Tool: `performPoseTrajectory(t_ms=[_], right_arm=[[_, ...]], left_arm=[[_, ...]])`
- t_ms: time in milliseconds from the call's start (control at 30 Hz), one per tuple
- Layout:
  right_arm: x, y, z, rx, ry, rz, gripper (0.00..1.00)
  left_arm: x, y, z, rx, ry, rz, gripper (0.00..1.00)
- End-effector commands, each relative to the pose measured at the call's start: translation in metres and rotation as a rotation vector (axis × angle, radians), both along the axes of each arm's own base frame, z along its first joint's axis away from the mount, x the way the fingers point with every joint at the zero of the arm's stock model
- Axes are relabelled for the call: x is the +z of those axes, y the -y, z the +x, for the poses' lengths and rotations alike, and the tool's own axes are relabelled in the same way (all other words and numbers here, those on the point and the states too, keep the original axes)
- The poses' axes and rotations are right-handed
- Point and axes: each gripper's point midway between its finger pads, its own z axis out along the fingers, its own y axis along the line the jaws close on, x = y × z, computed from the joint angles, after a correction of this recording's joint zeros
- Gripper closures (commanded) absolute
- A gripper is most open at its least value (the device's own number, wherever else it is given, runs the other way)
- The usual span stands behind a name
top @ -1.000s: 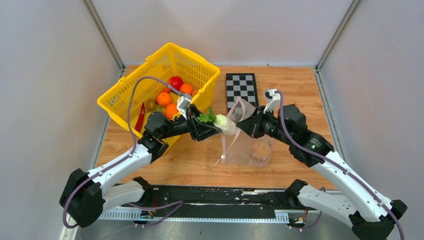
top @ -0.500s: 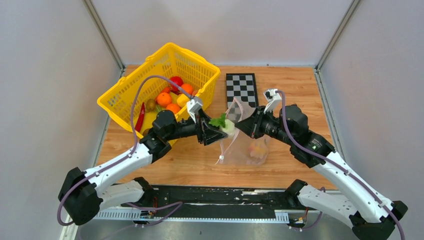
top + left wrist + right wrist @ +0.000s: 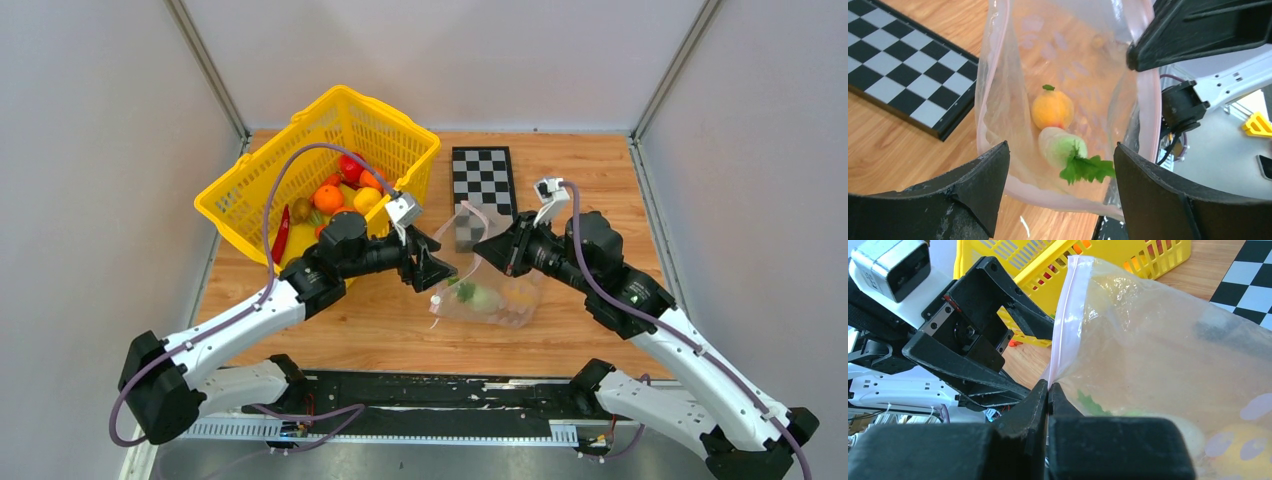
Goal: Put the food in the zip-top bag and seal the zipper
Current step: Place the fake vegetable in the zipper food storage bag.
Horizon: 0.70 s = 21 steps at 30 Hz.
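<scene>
The left gripper (image 3: pixel 440 275) had just spread its jaws — the pale leafy vegetable (image 3: pixel 1057 148) lay beside the orange piece (image 3: pixel 1051 109) inside the zip-top bag (image 3: pixel 500 300), centre frame, its mouth pinched by the right gripper (image 3: pixel 1048 390). More food (image 3: pixel 328 197) waited in the yellow basket (image 3: pixel 270 145), upper left.

Looking down between the wide-spread fingers (image 3: pixel 973 200) of the left hand (image 3: pixel 1062 152) into an open bag (image 3: pixel 993 100): orange fruit (image 3: pixel 1052 110) inside, pale radish (image 3: pixel 1058 145) with green leaves just beside it, nearer the mouth. Checkerboard (image 3: pixel 903 75) on the bench (image 3: pixel 878 155), left of the bag.
</scene>
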Motion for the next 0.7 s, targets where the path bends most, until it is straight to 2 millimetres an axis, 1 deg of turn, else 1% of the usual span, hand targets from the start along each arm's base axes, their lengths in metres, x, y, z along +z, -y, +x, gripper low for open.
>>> performPoseTrajectory(t_ms=[0,100,167,233,267,333,367,433,533,600,667], right_arm=[[0.018,0.001,0.002,-0.021,0.043,0.050,1.00],[0.019,0.000,0.002,-0.006,0.057,0.046,1.00],[0.028,-0.007,-0.005,0.062,0.106,0.063,1.00],[0.039,-0.011,-0.016,0.143,0.177,0.083,1.00],[0.045,-0.010,-0.020,0.157,0.210,0.091,1.00],[0.049,-0.004,-0.021,0.139,0.259,0.094,1.00],[0.047,0.000,-0.019,0.117,0.269,0.085,1.00],[0.037,0.009,-0.011,0.055,0.251,0.042,1.00],[0.013,0.019,0.003,-0.032,0.170,-0.058,1.00],[0.004,0.016,0.004,-0.023,0.143,-0.075,1.00],[0.002,0.010,0.002,0.007,0.132,-0.056,1.00]], left_arm=[[0.021,-0.007,0.002,0.027,0.069,0.017,0.17],[0.027,-0.011,0.001,0.033,0.081,0.020,0.18],[0.031,-0.014,-0.001,0.034,0.096,0.018,0.18],[0.040,-0.017,-0.001,0.044,0.120,0.009,0.19],[0.040,-0.020,-0.001,0.055,0.115,0.023,0.19],[0.043,-0.026,-0.001,0.082,0.124,0.034,0.18],[0.045,-0.030,0.001,0.102,0.134,0.036,0.19],[0.051,-0.038,0.004,0.145,0.158,0.038,0.18],[0.060,-0.049,0.007,0.196,0.187,0.042,0.14],[0.064,-0.054,0.009,0.221,0.202,0.051,0.12],[0.068,-0.060,0.013,0.255,0.216,0.065,0.09]])
